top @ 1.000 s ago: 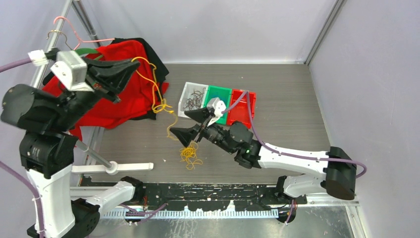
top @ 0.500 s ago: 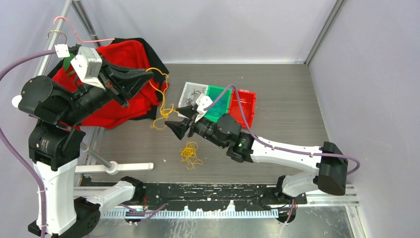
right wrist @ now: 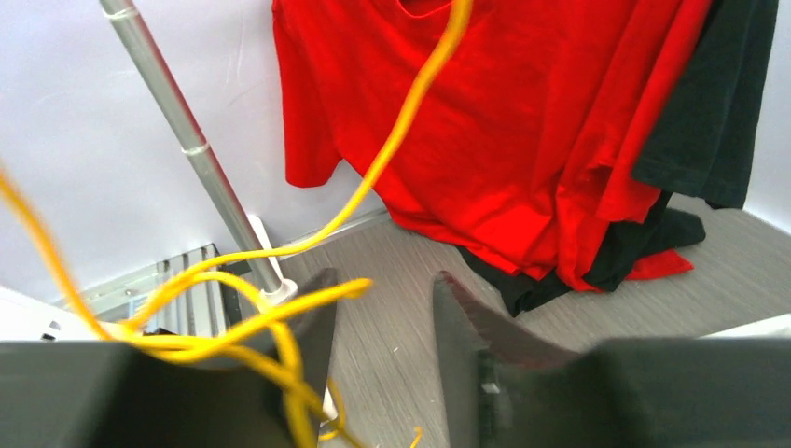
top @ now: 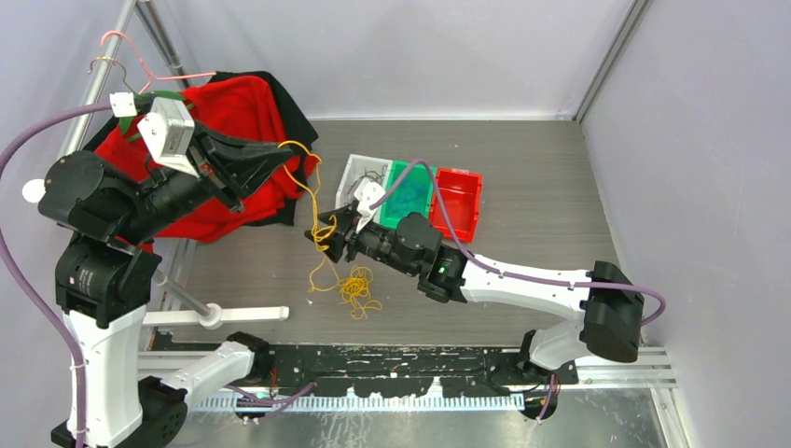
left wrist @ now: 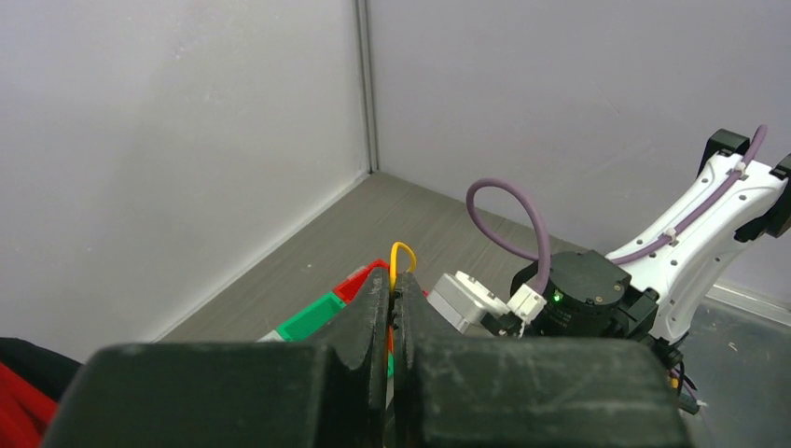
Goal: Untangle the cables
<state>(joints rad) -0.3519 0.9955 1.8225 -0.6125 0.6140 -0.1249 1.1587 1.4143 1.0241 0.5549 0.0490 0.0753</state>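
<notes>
Top external view: we see the left hand pressed shut on the yellow cable, held above the table. The cable hangs down past the right hand, whose fingers stand spread with strands draped over one, and ends in a loose loop above the table.

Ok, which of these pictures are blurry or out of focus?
Right wrist view: the yellow cable near the lens is soft, while the red shirt behind is sharp. Left wrist view: the left gripper is a dark, soft mass up close; the right arm beyond is crisp. Top view: evenly lit and sharp.
</notes>
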